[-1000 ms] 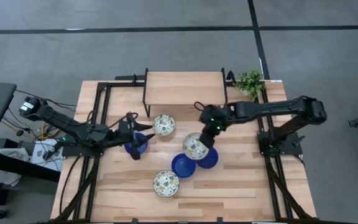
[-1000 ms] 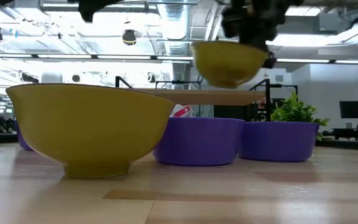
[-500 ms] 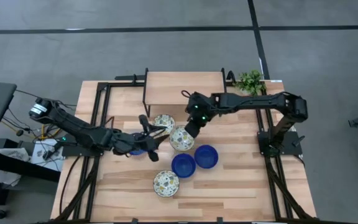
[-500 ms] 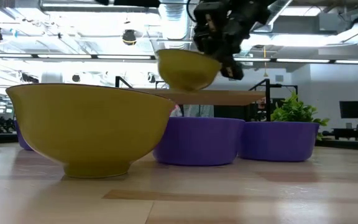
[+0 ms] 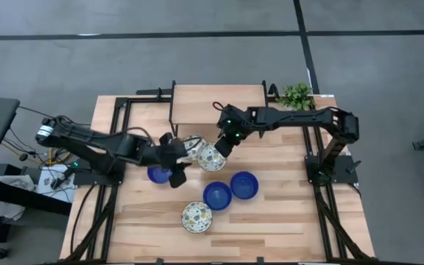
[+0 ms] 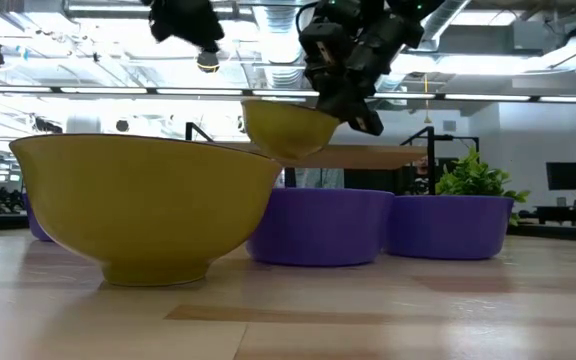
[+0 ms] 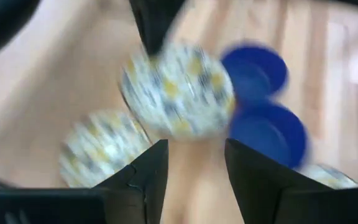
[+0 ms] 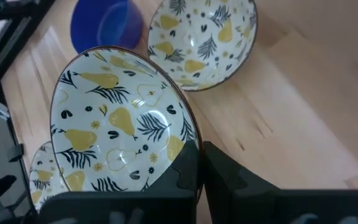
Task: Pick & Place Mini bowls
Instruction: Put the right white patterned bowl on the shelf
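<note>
My right gripper (image 5: 221, 146) is shut on a cream floral mini bowl (image 5: 212, 157), held in the air left of the table's middle; its outside shows yellow in the low view (image 6: 288, 130). A second floral bowl (image 5: 191, 144) stands on its base just to the left of it, and a third (image 5: 196, 216) near the front edge. Two blue bowls (image 5: 217, 195) (image 5: 244, 185) stand side by side, and another blue bowl (image 5: 157, 175) stands to the left. My left gripper (image 5: 179, 153) hovers open beside the held bowl, between it and the left blue bowl. My right gripper pinches the floral bowl's rim (image 8: 186, 147), one finger inside the bowl and one outside. The fingers slant down from the table's right and far side. The bowl is lifted clear of the table and tilted, hanging below the fingers (image 6: 340, 85).
A wooden shelf on a black frame (image 5: 216, 103) stands at the far side, and a small green plant (image 5: 297, 96) sits at the far right corner. Black rails run along both side edges. Bare wood lies near the front corners.
My right gripper has carried the floral bowl from above the two blue bowls toward the table's left and far side, lowering it a little, beside the second floral bowl. My left gripper has lowered a little between the left blue bowl and the held bowl.
</note>
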